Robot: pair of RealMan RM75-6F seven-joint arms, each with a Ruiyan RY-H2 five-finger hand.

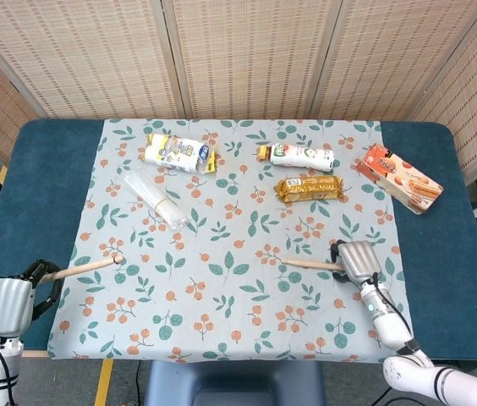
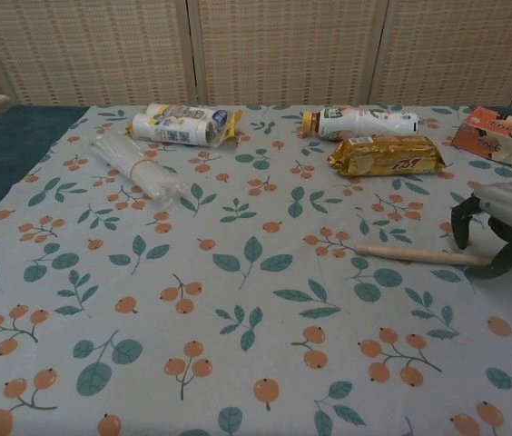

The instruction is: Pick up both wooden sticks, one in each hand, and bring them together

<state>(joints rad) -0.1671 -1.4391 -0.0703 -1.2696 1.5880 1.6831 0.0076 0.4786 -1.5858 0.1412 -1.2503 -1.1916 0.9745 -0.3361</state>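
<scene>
Two robot hands are at work here. The right robot hand [image 2: 503,227] sits over the far right end of one wooden stick [image 1: 310,264], with its dark fingers [image 2: 460,222] spread apart, one on each side of the stick, and not yet squeezing it. That stick lies flat on the flowery cloth [image 1: 222,296] that covers the surface. The left robot hand [image 1: 12,298] is raised at the left edge and holds the end of the other wooden stick [image 1: 86,267], which pokes out toward the cloth. The sticks look light, stiff and smooth, so they could roll or slip. I think a firm hold close to the end works best.
</scene>
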